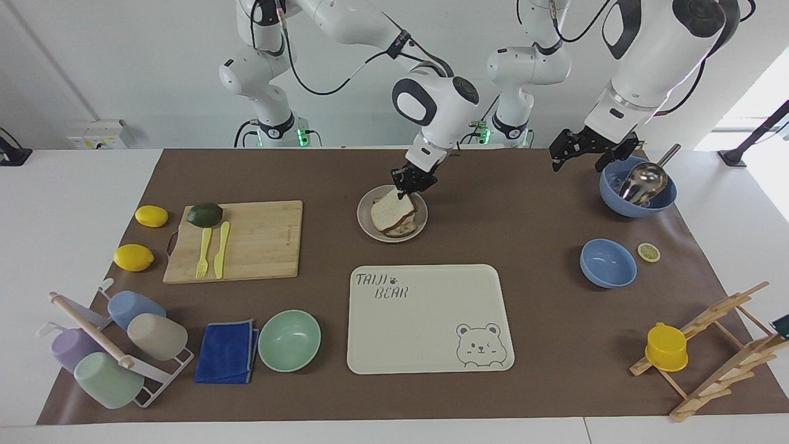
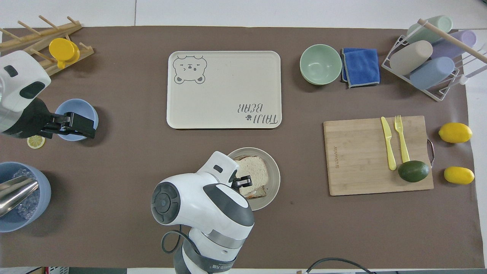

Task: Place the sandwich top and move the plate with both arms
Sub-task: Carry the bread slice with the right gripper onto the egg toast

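Pinched together on one corner of the sandwich top (image 1: 391, 210), the fingers of my right gripper (image 1: 412, 183) keep that edge of the slice raised while its other edge already rests low on the stack below. The bread hangs just under the fingertips, tilted, over the plate (image 1: 365, 221), and in the overhead view it covers nearly all of the filling and lower slice (image 2: 254, 193), of which only a strip peeks out on the robots' side.

I judge the step in hand to be setting the top down square. To do it well I want to lower the fingertips straight down until the raised corner lies flat, not drag sideways, since a sideways pull could slide the slice off or shift the plate on the brown mat (image 1: 530, 209). I should open only once the bread bears its own weight, then lift clear vertically so the fingers do not catch the crust.

My left gripper (image 1: 592, 150) waits, fingers spread wide and holding nothing, up in the air beside the blue bowl with the metal scoop (image 1: 638, 187), well apart from the plate. The bear-printed tray (image 1: 425, 345) lies farther out from my right fingertips.
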`<state>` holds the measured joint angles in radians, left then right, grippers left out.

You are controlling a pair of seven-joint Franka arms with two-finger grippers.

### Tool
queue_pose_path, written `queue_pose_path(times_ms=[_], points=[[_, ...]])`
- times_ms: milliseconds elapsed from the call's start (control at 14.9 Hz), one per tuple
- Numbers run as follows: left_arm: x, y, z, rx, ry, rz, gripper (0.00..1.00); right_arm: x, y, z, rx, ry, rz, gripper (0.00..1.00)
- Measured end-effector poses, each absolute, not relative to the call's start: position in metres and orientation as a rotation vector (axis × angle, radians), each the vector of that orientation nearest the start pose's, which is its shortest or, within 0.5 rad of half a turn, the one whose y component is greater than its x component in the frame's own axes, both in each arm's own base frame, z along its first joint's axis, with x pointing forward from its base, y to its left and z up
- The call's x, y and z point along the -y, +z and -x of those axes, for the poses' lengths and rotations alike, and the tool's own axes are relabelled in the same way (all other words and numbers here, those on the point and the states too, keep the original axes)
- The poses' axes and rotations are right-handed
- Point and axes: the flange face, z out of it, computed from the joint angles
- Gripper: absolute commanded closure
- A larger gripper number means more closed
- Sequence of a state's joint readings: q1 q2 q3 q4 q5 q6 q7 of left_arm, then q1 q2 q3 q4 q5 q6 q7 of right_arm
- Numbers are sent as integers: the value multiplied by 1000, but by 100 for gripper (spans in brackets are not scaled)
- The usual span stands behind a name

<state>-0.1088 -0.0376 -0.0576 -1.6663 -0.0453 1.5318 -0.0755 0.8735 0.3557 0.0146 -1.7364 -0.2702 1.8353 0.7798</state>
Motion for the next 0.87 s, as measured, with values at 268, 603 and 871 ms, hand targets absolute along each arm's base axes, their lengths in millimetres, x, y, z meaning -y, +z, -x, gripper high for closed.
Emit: queue_pose_path(times_ms=[268, 603, 871], points=[[94, 597, -528, -143, 161, 3165, 0, -473, 351, -406, 332, 17, 3406, 0], [94, 597, -528, -143, 161, 3165, 0, -472, 389, -430, 240, -71, 3323, 0], [94, 597, -528, -143, 161, 3165, 0, -338, 497, -524, 59, -111, 3212, 0]])
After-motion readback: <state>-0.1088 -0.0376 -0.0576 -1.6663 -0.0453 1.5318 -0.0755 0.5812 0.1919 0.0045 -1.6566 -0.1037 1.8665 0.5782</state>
